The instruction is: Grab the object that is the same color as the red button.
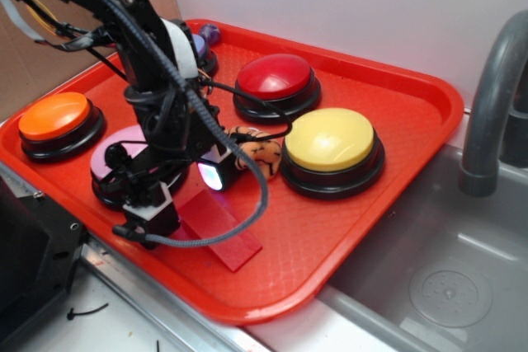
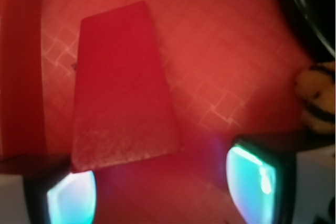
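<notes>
The object, a flat matte red wedge block (image 1: 221, 235) (image 2: 122, 108), lies on the red tray (image 1: 388, 113) near its front edge. My gripper (image 1: 185, 195) (image 2: 163, 190) hangs low over the tray at the block's near end and stands open. Its glowing pads (image 2: 252, 179) are wide apart with only tray floor between them. The block lies just ahead of the fingertips, shifted toward the left finger. The red button (image 1: 275, 77), a glossy dark-red dome on a black base, sits at the back of the tray, well away from the gripper.
A yellow button (image 1: 332, 141) stands right of the gripper and an orange button (image 1: 54, 116) far left. A pink button (image 1: 111, 158) is partly hidden behind the arm. A small orange striped toy (image 1: 257, 151) (image 2: 317, 98) lies beside the right finger. A sink (image 1: 445, 278) and faucet (image 1: 493, 105) are at the right.
</notes>
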Controlling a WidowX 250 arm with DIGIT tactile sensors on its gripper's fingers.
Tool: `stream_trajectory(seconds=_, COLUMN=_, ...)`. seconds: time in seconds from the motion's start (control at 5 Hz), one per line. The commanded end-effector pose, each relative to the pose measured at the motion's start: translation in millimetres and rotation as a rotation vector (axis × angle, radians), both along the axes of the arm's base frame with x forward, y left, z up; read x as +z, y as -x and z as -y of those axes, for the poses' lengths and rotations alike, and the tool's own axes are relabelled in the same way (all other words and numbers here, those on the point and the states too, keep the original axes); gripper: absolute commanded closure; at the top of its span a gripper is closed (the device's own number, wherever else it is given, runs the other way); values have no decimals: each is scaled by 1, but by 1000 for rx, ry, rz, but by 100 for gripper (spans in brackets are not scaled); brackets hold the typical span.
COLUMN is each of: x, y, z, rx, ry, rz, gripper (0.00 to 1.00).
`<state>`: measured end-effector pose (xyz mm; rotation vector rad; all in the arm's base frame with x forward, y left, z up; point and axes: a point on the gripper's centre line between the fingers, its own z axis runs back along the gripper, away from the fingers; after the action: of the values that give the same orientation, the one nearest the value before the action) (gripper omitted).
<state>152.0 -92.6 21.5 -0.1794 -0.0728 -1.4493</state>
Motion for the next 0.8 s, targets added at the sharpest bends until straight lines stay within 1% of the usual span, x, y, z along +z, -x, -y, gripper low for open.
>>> stream_trajectory(seconds=0.0, x=21, y=14, z=12, rx=-34, ry=58, rz=20, gripper=0)
stream_trajectory(seconds=0.2, x=22, y=17, z=16, rx=-52, ry=58, rz=31, gripper=0)
stream_trajectory(seconds=0.4, x=14, y=12, z=21, rx=-50, ry=38, rz=36, gripper=0)
stream_trajectory(seconds=0.6, x=6, y=8, z=24, rx=-44, ry=31, rz=31, gripper=0)
